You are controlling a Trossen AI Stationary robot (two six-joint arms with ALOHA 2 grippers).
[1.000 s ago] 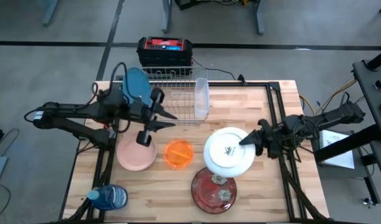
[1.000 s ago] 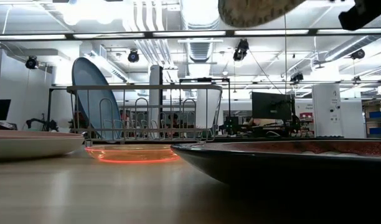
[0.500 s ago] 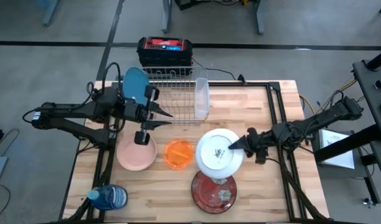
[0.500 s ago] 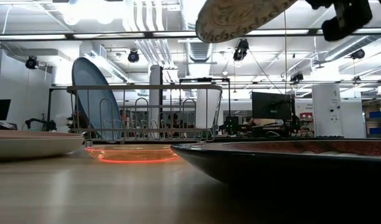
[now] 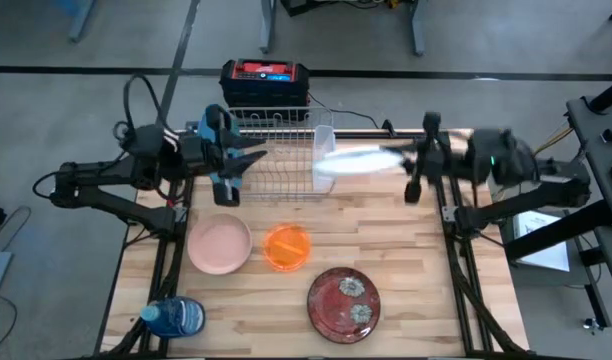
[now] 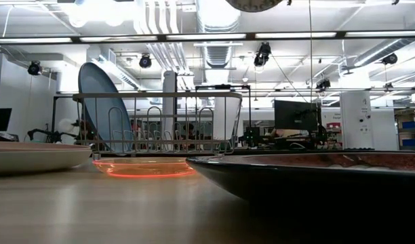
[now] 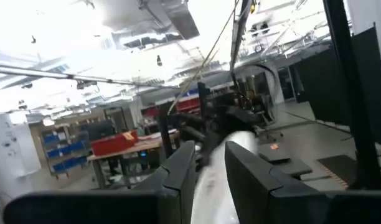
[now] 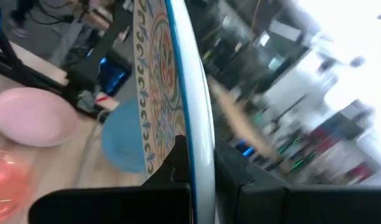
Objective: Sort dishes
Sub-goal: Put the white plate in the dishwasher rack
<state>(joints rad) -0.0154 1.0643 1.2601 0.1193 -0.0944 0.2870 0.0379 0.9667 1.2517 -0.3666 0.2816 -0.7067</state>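
Wooden table (image 5: 406, 250): right tool (image 8: 200, 163) clamped on patterned plate (image 8: 169, 74) beside wire rack (image 5: 276, 150).

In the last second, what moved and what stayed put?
The right pincer, shut on the patterned plate, carried it from above the red plate up and back to the rack, turning it on edge. The left pincer backed away. Other dishes stayed.

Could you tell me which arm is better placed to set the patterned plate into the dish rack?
The right: its gripper already clamps the patterned plate on edge beside the rack.
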